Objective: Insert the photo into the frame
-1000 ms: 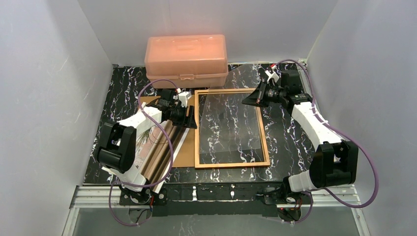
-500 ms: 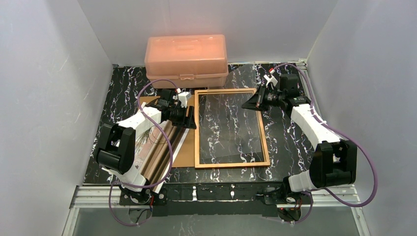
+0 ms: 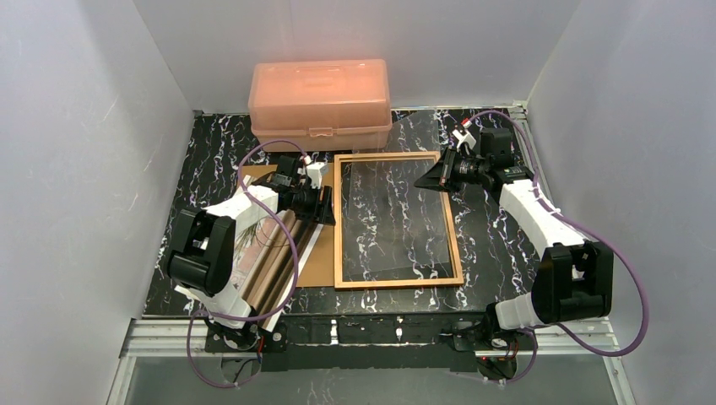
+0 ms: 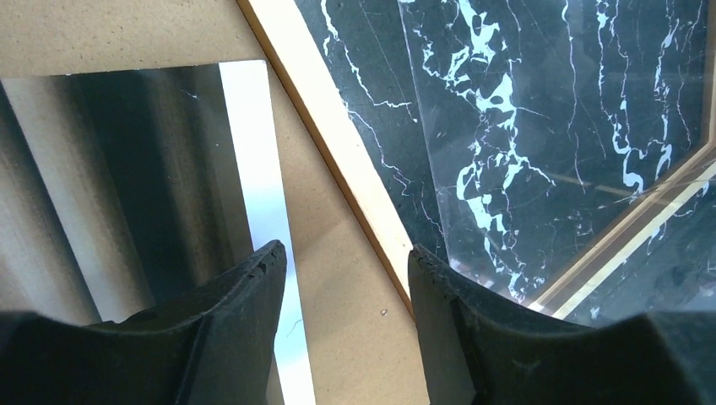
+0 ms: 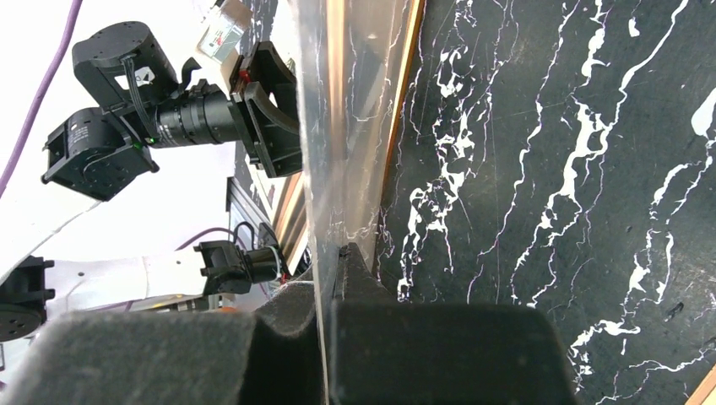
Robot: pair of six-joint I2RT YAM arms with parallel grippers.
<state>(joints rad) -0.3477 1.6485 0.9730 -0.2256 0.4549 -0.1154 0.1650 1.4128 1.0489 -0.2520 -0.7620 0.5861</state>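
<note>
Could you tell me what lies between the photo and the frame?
A strip of the brown backing board separates the photo from the frame's wooden border; the left wrist view shows it best.

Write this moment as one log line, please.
left jaws: open, over photo edge | right jaws: shut on clear sheet, tilted over frame | photo: on backing board, outside frame

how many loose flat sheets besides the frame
3: the photo at left, the brown backing board under it, the clear sheet pinched in the right tool over the frame. More could hide beneath.
</note>
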